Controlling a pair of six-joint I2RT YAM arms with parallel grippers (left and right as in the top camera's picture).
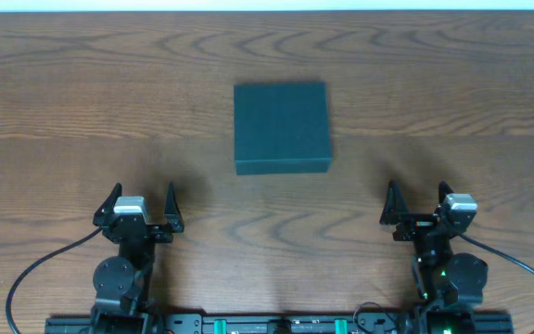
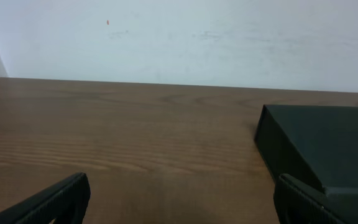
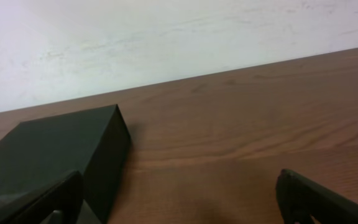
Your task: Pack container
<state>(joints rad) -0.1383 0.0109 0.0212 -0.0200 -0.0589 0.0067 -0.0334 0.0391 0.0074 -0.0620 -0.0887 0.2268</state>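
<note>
The container (image 1: 281, 127) is a dark teal-black square box lying closed in the middle of the wooden table. It also shows at the right of the left wrist view (image 2: 322, 146) and at the left of the right wrist view (image 3: 55, 155). My left gripper (image 1: 142, 202) is open and empty near the front edge, left of the box (image 2: 179, 199). My right gripper (image 1: 418, 199) is open and empty near the front edge, right of the box (image 3: 179, 196). No snack packs are in view.
The wooden table (image 1: 82, 102) runs back to a white wall (image 2: 197, 37). The arm bases and cables (image 1: 276, 323) sit along the front edge.
</note>
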